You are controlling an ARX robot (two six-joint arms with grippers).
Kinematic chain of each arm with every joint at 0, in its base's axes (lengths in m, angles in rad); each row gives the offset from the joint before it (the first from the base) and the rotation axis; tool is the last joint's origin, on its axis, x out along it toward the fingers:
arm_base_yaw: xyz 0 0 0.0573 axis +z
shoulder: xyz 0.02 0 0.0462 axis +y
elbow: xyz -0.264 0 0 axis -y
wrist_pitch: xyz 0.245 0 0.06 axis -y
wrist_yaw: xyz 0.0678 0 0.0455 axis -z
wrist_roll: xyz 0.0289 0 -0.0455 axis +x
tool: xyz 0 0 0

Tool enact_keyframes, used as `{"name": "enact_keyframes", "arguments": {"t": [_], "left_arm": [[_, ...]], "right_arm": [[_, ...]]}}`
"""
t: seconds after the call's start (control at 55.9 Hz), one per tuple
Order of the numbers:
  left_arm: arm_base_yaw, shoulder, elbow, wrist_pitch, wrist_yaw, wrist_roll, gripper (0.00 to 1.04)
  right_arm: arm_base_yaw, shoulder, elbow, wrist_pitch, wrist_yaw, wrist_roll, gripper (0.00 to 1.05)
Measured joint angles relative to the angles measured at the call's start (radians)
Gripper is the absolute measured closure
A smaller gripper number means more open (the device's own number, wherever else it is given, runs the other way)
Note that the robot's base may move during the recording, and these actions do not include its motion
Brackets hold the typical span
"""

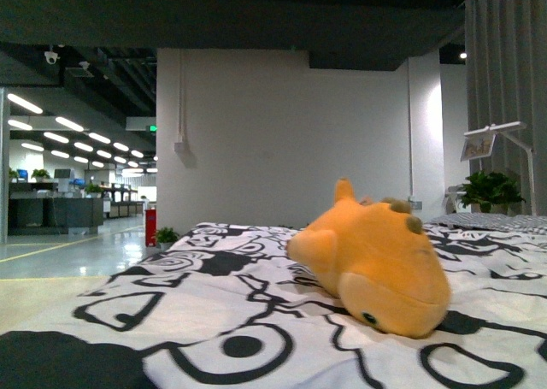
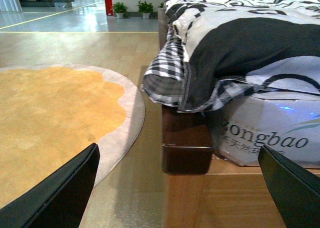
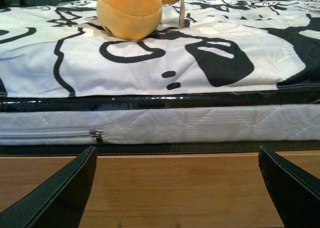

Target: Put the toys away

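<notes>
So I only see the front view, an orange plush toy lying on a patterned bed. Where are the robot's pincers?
Observer: The right pincer is open, level with the mattress side; the plush toy lies farther in on the quilt.
Operator: And the left one?
Observer: The left pincer is open too, aimed at the wooden bed corner.
Operator: Anything on the floor there?
Observer: A round orange rug lies beside it.
</notes>
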Motion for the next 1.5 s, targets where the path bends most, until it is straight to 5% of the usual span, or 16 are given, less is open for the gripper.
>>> {"name": "enact_keyframes", "arguments": {"t": [0.43, 0.555, 0.68, 0.985, 1.271, 1.504], "left_arm": [[0.000, 0.000, 0.000, 0.000, 0.002, 0.000, 0.06], [0.000, 0.000, 0.000, 0.000, 0.002, 0.000, 0.06], [0.000, 0.000, 0.000, 0.000, 0.002, 0.000, 0.06], [0.000, 0.000, 0.000, 0.000, 0.002, 0.000, 0.06], [0.000, 0.000, 0.000, 0.000, 0.002, 0.000, 0.06], [0.000, 0.000, 0.000, 0.000, 0.002, 0.000, 0.06]], "right_arm": [[0.001, 0.000, 0.000, 0.001, 0.011, 0.000, 0.07], [0.090, 0.045, -0.001, 0.092, 0.319, 0.081, 0.07], [0.088, 0.161, 0.001, 0.169, 0.346, 0.122, 0.07], [0.052, 0.524, 0.095, 0.515, 0.253, 0.128, 0.07], [-0.084, 0.938, 0.237, 0.752, -0.068, 0.218, 0.07], [-0.082, 1.097, 0.358, 0.801, -0.194, 0.272, 0.07]]}}
